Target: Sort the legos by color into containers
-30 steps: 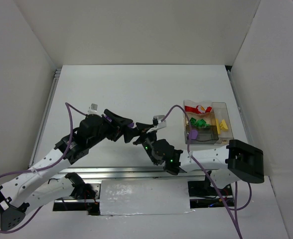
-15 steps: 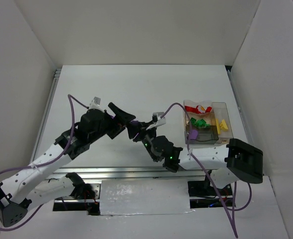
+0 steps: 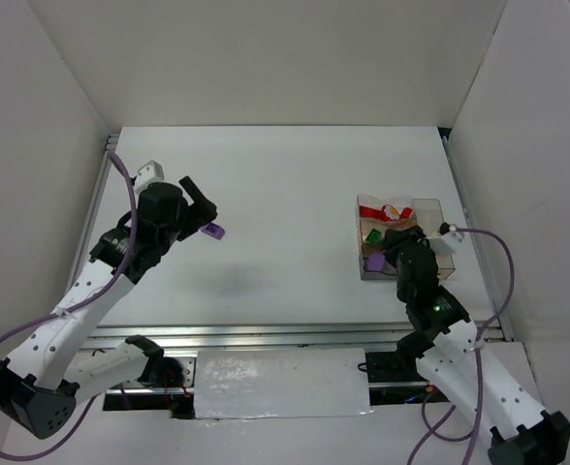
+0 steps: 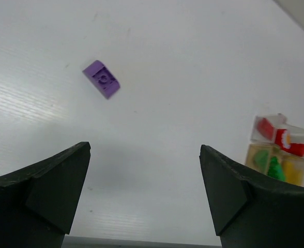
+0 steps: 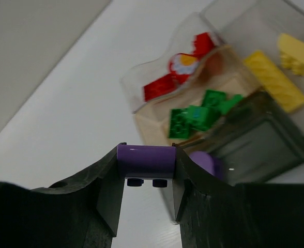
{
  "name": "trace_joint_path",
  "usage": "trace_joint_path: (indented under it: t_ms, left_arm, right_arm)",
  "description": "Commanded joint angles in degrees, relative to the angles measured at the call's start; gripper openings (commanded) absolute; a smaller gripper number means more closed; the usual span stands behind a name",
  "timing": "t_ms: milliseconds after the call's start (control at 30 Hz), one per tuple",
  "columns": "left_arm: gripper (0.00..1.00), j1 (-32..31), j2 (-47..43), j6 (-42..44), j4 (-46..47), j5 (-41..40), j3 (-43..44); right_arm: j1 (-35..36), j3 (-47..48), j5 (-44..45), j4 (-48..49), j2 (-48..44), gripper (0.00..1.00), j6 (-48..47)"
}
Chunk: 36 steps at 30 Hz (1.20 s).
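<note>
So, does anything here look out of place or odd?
A lone purple brick lies on the table, far from the containers holding the red, green and yellow ones. The left tool hangs open near it. The right tool grips a second purple brick by the containers. Nothing looks spilled or broken.

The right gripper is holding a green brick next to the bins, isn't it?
Not quite. The brick in the right gripper is purple, not green, as the right wrist view shows. It is held next to the bins, just as you said.
</note>
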Motion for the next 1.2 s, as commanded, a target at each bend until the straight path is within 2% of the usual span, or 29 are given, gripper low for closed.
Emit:
trace_joint_path:
  t_ms: [0, 167, 267, 367, 400, 467, 733, 800, 867, 1000, 1133, 1167]
  left_arm:
    - [0.99, 1.73, 2.16, 4.14, -0.98, -1.63, -1.02]
    - [0.99, 4.02, 7.34, 5.37, -0.72, 2.16, -0.59]
    - [0.99, 4.81, 9.28, 6.07, 0.16, 2.51, -0.67]
    - [0.99, 5.95, 11.30, 7.65, 0.95, 3.73, -0.15]
    - [1.00, 6.57, 12.52, 8.00, 0.87, 4.00, 0.38]
    - [1.00, 7.18, 13.67, 8.27, 0.78, 4.27, 0.73]
    - [0.99, 10.17, 17.89, 9.06, 3.85, 7.16, -0.23]
    - [0.99, 10.26, 19.03, 9.50, 4.82, 6.99, -0.49]
    - [1.00, 10.35, 20.00, 9.68, 5.08, 6.55, -0.23]
    - [0.99, 10.53, 23.34, 10.03, 5.52, 6.55, 1.08]
    - [1.00, 10.53, 25.89, 10.29, 5.97, 6.11, 1.96]
    - [1.00, 10.61, 27.55, 10.38, 6.05, 6.03, 2.40]
  right_arm:
    - [-8.69, 1.99, -8.08, -15.68, -0.85, 0.03, 0.00]
    - [-14.59, 2.08, -16.26, -16.83, 3.01, 0.01, 0.69]
    - [-15.12, 0.06, -18.91, -14.99, 3.28, 0.05, 2.01]
    - [-15.12, -2.05, -19.61, -12.52, 2.23, 0.22, 2.80]
    - [-15.03, -2.49, -18.92, -12.17, 1.96, 0.40, 3.07]
    - [-15.21, -2.58, -18.38, -12.08, 2.22, 0.64, 3.59]
    - [-15.83, -2.94, -18.64, -9.62, 6.71, 0.68, 4.30]
    - [-15.91, -2.67, -19.34, -9.36, 6.71, 0.74, 4.13]
    - [-15.82, -2.32, -19.09, -9.70, 6.27, 0.79, 4.21]
    - [-15.82, -0.48, -17.59, -11.72, 4.08, 0.82, 3.16]
    - [-15.82, 2.07, -20.83, -13.57, 0.39, 0.86, -0.09]
    - [-15.74, 2.42, -22.15, -13.49, -1.27, 0.89, -2.10]
